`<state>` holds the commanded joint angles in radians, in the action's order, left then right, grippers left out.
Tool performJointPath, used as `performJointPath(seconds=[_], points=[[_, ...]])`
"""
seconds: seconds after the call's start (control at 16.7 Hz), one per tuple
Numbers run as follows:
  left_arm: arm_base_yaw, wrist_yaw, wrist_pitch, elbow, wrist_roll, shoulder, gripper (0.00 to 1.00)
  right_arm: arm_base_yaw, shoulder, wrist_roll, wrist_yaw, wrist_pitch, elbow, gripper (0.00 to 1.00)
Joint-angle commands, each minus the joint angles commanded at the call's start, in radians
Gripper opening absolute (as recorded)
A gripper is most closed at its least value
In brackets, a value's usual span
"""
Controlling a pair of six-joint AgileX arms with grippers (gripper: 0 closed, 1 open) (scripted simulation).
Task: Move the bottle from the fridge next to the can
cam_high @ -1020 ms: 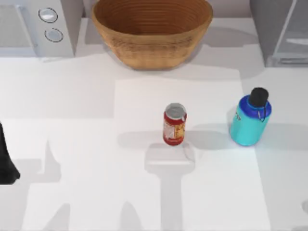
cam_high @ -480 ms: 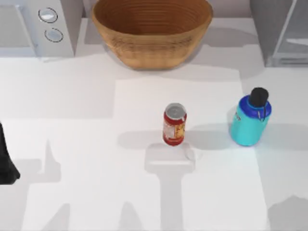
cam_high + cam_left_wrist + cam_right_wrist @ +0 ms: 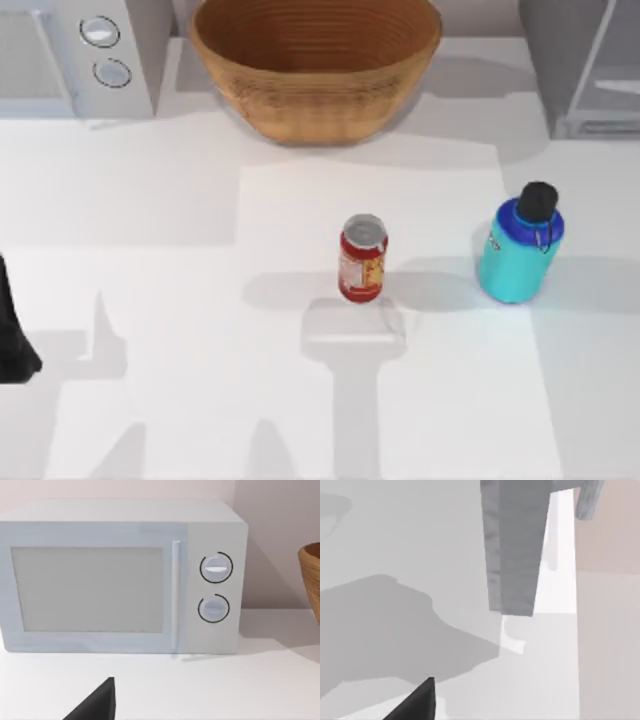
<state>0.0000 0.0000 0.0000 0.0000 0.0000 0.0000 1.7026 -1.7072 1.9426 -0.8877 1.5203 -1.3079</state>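
White table [image 3: 150, 220] is carrying the bottle [image 3: 519, 247], standing right of the can [image 3: 363, 258], well apart from the left arm [image 3: 14, 335] parked at the left edge; grip states cannot be told. Left wrist view is showing the microwave [image 3: 120, 575].

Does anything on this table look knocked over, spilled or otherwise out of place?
Nothing stands out. The bottle and the can both stand upright on the table, apart from each other, with no spill around them. The basket sits squarely at the back between the microwave and the fridge.
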Motion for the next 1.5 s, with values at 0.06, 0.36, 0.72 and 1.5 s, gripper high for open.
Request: performJointPath(seconds=[0.06,0.36,0.72,1.5], points=[[0.0,0.0,0.0,0.0,0.0,0.0,1.0,0.041,-0.044,0.043,-0.022,-0.01,-0.011,1.0],[0.0,0.0,0.0,0.0,0.0,0.0,1.0,0.108,-0.115,0.113,-0.06,-0.028,-0.03,1.0],[0.0,0.0,0.0,0.0,0.0,0.0,1.0,0.093,-0.124,0.08,-0.058,-0.046,-0.024,1.0],[0.0,0.0,0.0,0.0,0.0,0.0,1.0,-0.431,-0.139,-0.778,0.051,-0.775,-0.018,1.0]])
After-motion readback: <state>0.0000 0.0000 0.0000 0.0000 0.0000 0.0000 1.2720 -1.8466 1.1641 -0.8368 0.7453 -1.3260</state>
